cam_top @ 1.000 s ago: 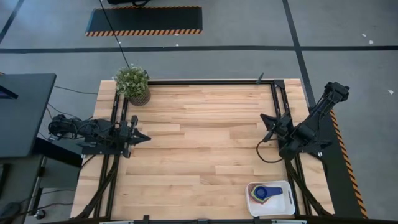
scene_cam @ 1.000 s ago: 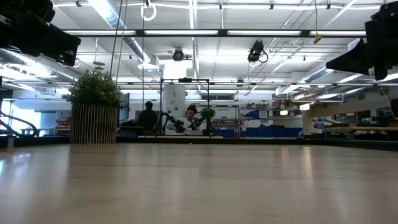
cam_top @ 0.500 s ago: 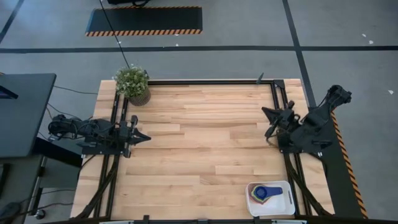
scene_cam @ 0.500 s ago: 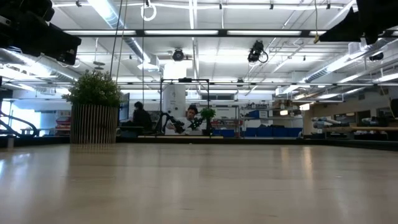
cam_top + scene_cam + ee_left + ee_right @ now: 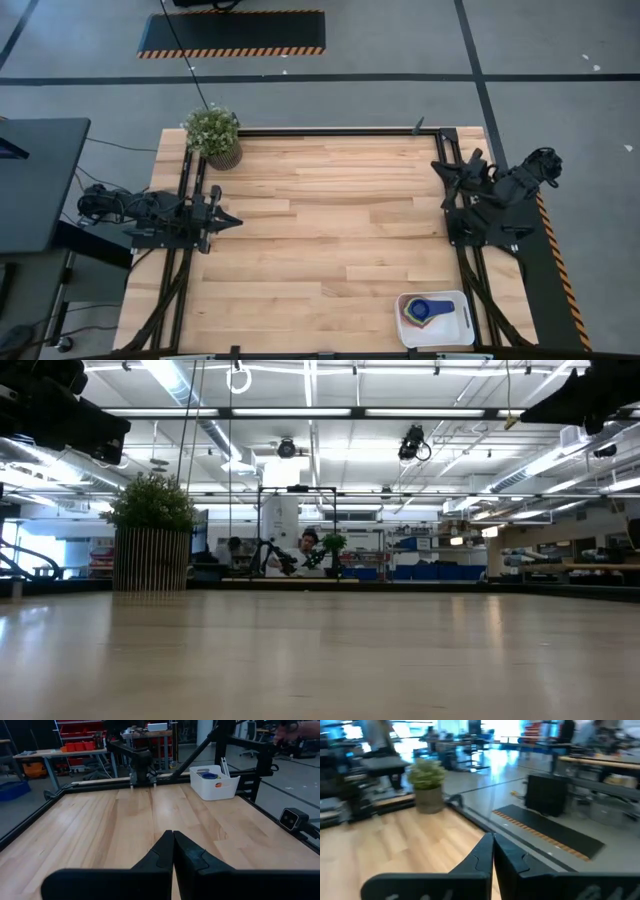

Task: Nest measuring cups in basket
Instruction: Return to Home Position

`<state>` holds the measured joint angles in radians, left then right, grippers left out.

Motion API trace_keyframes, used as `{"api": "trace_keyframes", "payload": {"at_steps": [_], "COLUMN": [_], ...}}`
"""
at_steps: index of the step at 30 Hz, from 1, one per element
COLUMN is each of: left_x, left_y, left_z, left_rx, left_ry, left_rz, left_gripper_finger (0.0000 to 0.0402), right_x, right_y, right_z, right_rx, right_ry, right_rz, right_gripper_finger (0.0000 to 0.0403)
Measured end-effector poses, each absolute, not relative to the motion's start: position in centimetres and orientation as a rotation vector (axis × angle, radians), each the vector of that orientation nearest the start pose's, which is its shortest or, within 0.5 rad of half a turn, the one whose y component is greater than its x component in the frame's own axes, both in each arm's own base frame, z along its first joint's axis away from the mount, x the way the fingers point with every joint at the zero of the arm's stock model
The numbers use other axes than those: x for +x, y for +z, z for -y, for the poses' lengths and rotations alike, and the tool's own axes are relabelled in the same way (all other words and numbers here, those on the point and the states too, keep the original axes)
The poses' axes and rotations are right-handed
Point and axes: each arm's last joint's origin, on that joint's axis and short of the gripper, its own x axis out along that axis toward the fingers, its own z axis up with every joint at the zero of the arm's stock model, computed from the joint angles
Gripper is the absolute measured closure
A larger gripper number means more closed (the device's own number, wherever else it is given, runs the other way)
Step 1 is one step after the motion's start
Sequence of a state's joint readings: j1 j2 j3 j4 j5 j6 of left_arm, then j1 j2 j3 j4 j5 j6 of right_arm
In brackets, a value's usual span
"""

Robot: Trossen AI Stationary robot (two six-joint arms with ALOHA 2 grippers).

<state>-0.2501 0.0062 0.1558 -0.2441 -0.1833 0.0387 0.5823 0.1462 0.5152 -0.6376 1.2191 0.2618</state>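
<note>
The white basket (image 5: pixel 455 328) sits at the table's near right corner. The measuring cups (image 5: pixel 428 310) are stacked inside it, a dark blue one on top with green, yellow and orange rims showing around it. In the left wrist view the basket (image 5: pixel 220 787) stands far across the table, and the blue cup (image 5: pixel 209 771) shows above its rim. My left gripper (image 5: pixel 236 221) (image 5: pixel 173 834) is shut at the table's left edge. My right gripper (image 5: pixel 440 165) (image 5: pixel 493 837) is shut and raised over the right rail, far from the basket, pointing toward the plant.
A potted plant (image 5: pixel 212 135) (image 5: pixel 152 545) (image 5: pixel 427 785) stands at the far left corner. Black frame rails (image 5: pixel 450 200) run along the table's left, right and far edges. The bare wooden table top (image 5: pixel 330 220) lies between the arms. People show in the room beyond.
My right gripper has risen and swung toward the table's far edge, turning to face the far left corner; it stays shut. The basket, the cups and the left arm have kept still.
</note>
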Motion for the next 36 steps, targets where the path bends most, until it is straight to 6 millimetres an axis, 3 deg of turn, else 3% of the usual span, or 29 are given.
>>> {"api": "trace_keyframes", "payload": {"at_steps": [6, 11, 24, 36], "left_x": [8.4, 8.4, 8.4, 8.4], "left_y": [19.2, 19.2, 19.2, 19.3], "left_z": [1.6, 1.6, 1.6, 1.4], "left_rx": [0.059, 0.06, 0.063, 0.116], "left_ry": [-0.069, -0.069, -0.068, -0.011], "left_rz": [-0.091, -0.091, -0.091, -0.084], "left_gripper_finger": [0.0388, 0.0388, 0.0388, 0.0388], "right_x": [5.4, 6.7, 9.2, 9.7], "right_y": [26.5, 24.6, 19.5, 17.1], "right_z": [-0.5, -1.6, -2.7, -2.5], "right_rx": [0.004, -0.027, -0.031, -0.061], "right_ry": [-0.493, -0.342, -0.297, -0.3], "right_rz": [-0.097, -0.107, 0.015, -0.01], "right_gripper_finger": [0.0385, 0.0385, 0.0385, 0.0385]}}
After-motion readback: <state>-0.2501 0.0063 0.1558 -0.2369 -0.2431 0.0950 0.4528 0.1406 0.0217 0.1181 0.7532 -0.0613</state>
